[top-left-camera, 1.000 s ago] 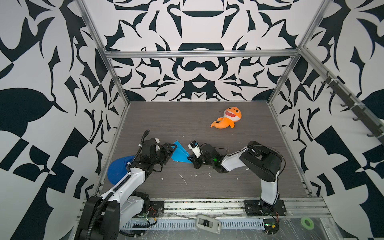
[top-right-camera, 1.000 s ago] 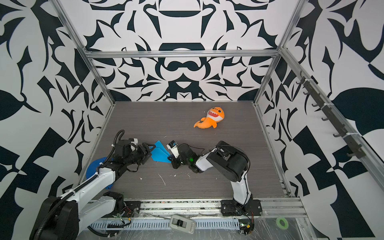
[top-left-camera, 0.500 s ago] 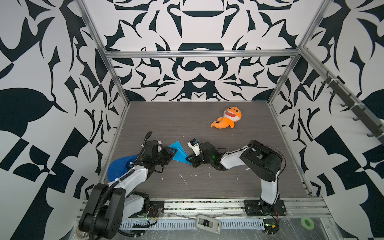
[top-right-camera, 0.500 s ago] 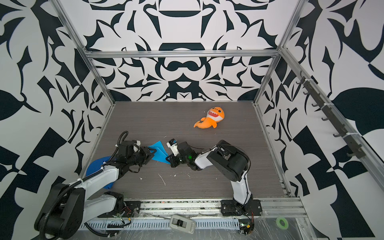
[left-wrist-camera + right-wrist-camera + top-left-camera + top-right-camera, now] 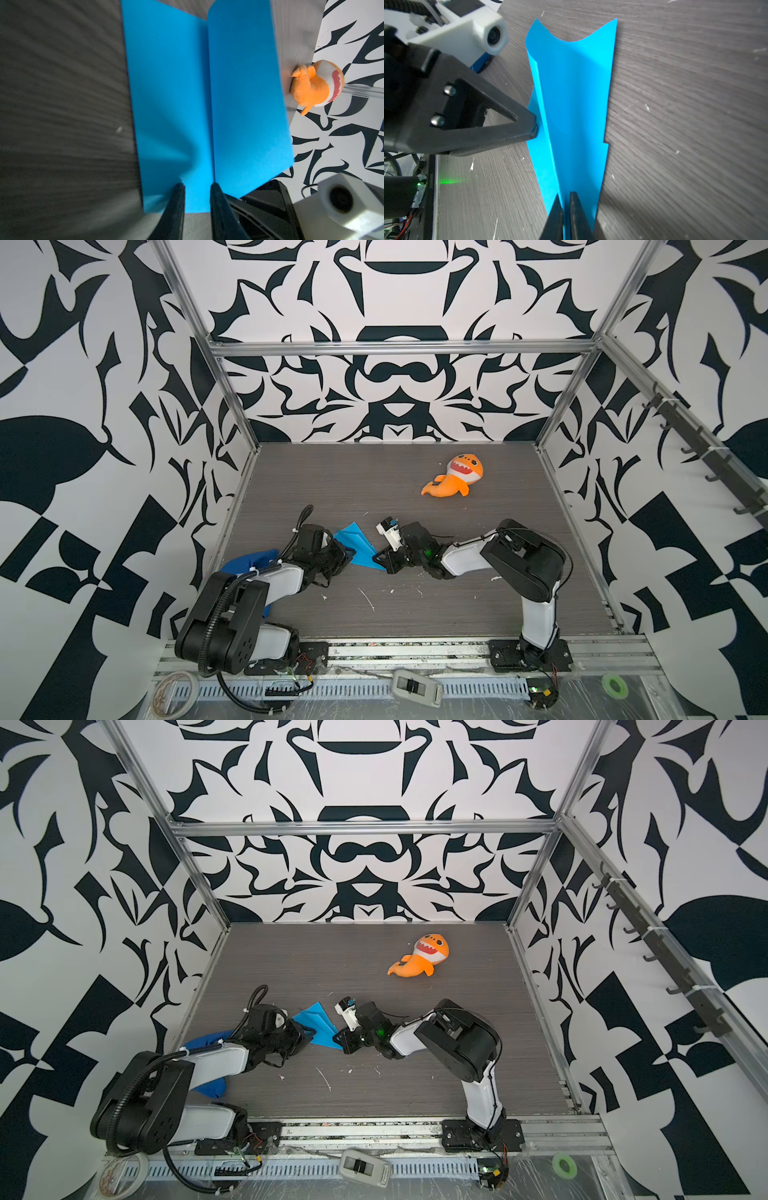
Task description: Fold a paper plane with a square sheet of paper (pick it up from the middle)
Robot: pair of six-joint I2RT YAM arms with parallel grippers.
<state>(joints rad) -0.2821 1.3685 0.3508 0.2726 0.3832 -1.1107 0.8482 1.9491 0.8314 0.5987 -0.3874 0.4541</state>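
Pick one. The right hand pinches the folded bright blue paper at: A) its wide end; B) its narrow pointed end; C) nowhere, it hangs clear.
B: in the right wrist view the right hand pinches the folded bright blue paper where it tapers to a point.

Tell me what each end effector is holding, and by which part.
The right end effector pinches the paper plane at its narrow nose. The left end effector straddles its side edge; a grip cannot be told.
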